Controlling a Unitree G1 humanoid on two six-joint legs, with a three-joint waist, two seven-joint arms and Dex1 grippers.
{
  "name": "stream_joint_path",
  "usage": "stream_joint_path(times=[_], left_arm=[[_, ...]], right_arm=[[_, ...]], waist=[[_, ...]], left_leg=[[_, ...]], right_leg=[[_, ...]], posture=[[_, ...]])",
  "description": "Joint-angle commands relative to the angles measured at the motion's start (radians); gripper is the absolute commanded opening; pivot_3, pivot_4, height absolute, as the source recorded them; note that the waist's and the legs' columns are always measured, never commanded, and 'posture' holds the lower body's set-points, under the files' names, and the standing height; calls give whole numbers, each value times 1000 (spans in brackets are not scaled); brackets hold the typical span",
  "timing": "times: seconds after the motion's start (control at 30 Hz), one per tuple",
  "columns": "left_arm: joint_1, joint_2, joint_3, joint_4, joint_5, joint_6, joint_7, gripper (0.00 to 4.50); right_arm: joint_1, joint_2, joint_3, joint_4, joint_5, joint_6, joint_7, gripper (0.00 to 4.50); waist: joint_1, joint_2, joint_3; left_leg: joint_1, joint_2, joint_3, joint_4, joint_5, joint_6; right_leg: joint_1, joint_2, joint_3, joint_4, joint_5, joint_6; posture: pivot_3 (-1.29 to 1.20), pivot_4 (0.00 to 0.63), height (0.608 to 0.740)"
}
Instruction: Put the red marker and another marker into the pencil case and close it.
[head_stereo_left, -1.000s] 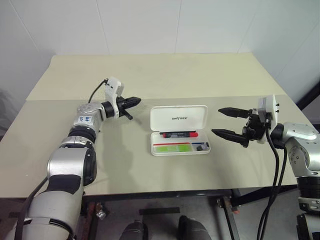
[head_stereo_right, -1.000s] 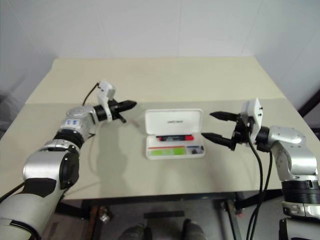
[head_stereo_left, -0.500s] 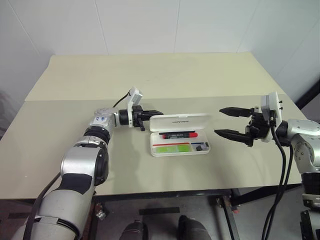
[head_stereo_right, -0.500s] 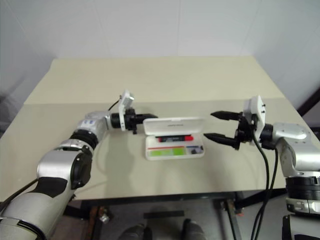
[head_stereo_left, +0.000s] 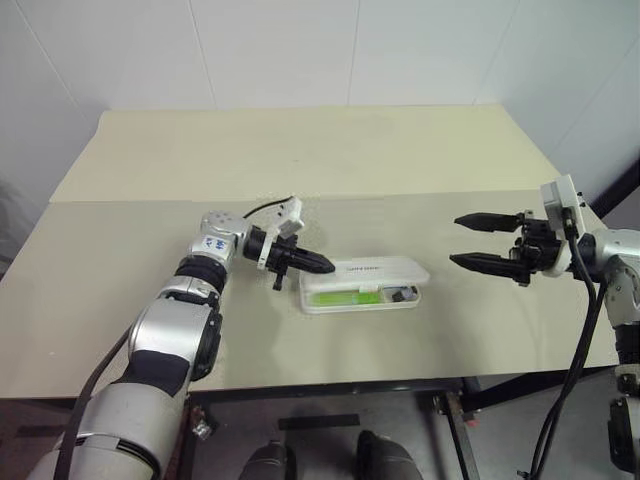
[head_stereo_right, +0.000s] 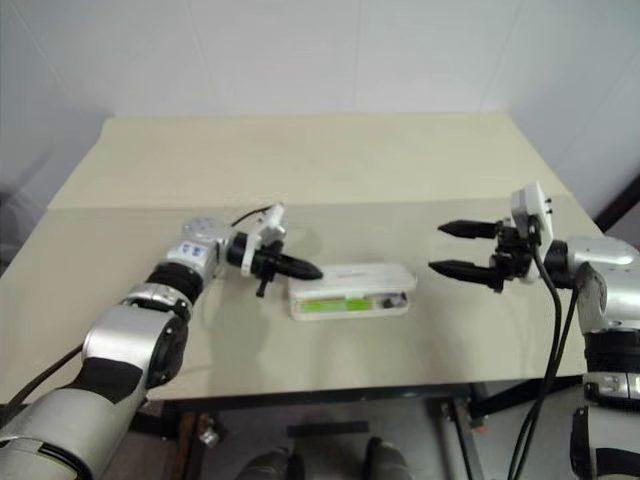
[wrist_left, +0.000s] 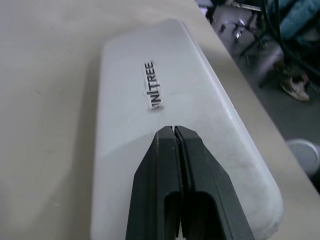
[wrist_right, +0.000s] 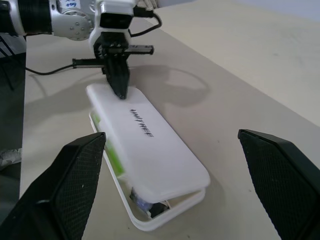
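Note:
The white pencil case (head_stereo_left: 372, 268) lies mid-table with its lid lowered almost flat and still ajar along the front. Through that gap the light green marker (head_stereo_left: 345, 297) shows in the tray. The red marker is hidden under the lid. My left gripper (head_stereo_left: 322, 266) is shut and empty, and its tip rests on the left end of the lid (wrist_left: 130, 75) beside the lettering. My right gripper (head_stereo_left: 455, 240) hovers open to the right of the case, apart from it, with nothing between its fingers (wrist_right: 75, 170).
A small dark item (head_stereo_left: 405, 293) sits in the case's right compartment. The beige table (head_stereo_left: 300, 160) stretches wide behind the case. Its front edge (head_stereo_left: 330, 380) runs close below the case.
My left gripper swung right and down onto the lid, folding it from upright to nearly flat and covering the red marker. My right gripper drifted slightly right, still open.

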Motion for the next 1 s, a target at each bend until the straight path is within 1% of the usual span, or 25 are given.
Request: stream_joint_path(times=[0.03,0.2,0.3,0.43,0.6,0.67,0.8,0.87,0.93,1.0], left_arm=[[9,-12,-25,-35,22,-44,-4,22],[43,-13,-92,-43,81,-121,-12,22],[61,-8,-147,-46,135,-211,14,22],[65,-7,-196,-38,172,-276,31,22],[69,-3,-237,-32,198,-311,58,22],[65,-7,-229,-31,191,-307,102,22],[51,-13,-147,-43,117,-300,216,22],[53,-7,-125,-53,98,-308,232,22],[64,0,-63,-81,37,-323,252,22],[82,17,-15,-115,-15,-307,236,22]], right_arm=[[-49,-13,-1,53,-20,-63,56,4500],[-86,7,12,92,-45,-114,58,4500],[-90,24,15,89,-53,-134,48,4500],[-80,37,11,71,-59,-143,42,4500],[-69,47,11,67,-64,-155,35,4500],[-66,51,13,65,-66,-160,32,4500],[-76,66,16,73,-76,-173,23,4500],[-82,71,16,81,-81,-181,22,4500],[-87,77,18,86,-85,-185,21,4500],[-88,82,19,88,-88,-189,20,4500]], waist=[[0,0,0],[-1,0,0],[-1,0,0],[0,1,-1],[0,2,-4],[0,3,-6],[-1,3,-6],[-1,3,-6],[-2,3,-6],[-4,3,-6]], left_leg=[[0,0,0,0,0,0],[0,0,0,0,0,0],[1,0,0,0,0,0],[1,0,0,1,0,-1],[3,0,0,1,0,0],[3,0,0,1,0,0],[3,-1,-1,1,0,1],[3,0,-2,1,1,1],[3,0,-2,1,1,1],[2,0,-2,1,1,1]], right_leg=[[0,0,0,0,0,0],[0,0,0,0,0,0],[0,0,0,0,0,0],[1,-1,0,1,0,0],[2,-2,0,2,0,0],[2,-2,0,2,0,0],[2,-2,0,2,3,-1],[2,-2,1,2,4,-1],[1,-2,2,2,5,0],[-1,-2,3,2,5,0]], posture=[[0,150,740],[0,150,740],[0,150,740],[0,150,740],[0,150,740],[0,150,740],[0,150,740],[0,150,740],[0,150,740],[0,150,740]])
